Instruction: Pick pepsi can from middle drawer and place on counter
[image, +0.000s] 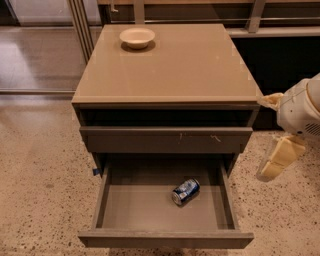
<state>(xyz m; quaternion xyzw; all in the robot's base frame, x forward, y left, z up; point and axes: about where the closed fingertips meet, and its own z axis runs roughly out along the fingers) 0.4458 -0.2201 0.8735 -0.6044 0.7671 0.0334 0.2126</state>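
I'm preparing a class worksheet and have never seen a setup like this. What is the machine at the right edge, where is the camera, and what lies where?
One camera looks down at a drawer cabinet from the front; where it is mounted is not known. The white and cream shape at the right edge is the robot's gripper, beside the cabinet, with nothing seen in it. On the glossy tan counter sits a cream bowl, back left. The grey-brown middle drawer is pulled open. A small blue pepsi can lies on its side inside.
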